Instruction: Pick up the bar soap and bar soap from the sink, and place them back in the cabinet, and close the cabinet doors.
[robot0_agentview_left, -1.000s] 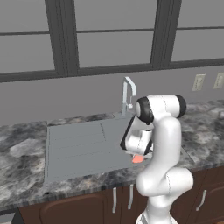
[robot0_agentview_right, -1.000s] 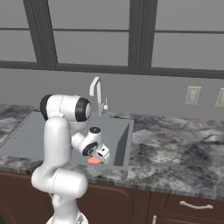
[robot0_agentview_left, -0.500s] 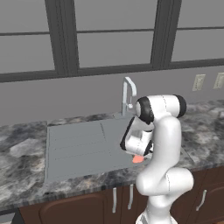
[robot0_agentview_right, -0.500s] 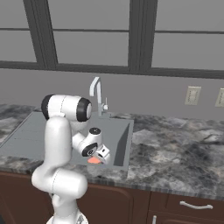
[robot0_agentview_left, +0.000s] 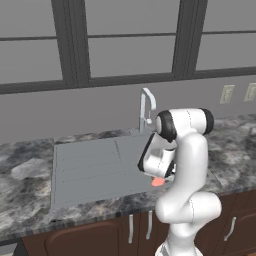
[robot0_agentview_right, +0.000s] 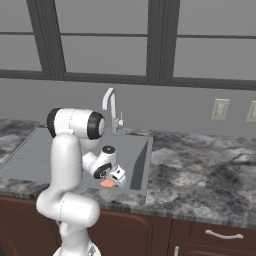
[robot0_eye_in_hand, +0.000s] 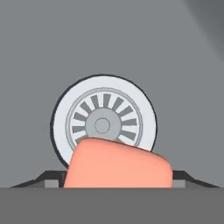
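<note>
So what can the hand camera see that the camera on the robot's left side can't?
The hand view looks straight down on the round slotted drain in the sink floor. The left base view instead takes in the tap, the ridged drainboard, the stone counter and the windows. Both show the salmon bar soap at the gripper, above the grey sink.

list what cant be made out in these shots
- Second soap: the arm covers part of the sink in both base views.
- Finger contact on the bar soap: hand view, the fingertips show on both sides of the soap, but not whether they touch it.
- Soap's shape: tiny under the gripper, cut off in hand view.
- Drain: lower part behind soap.
</note>
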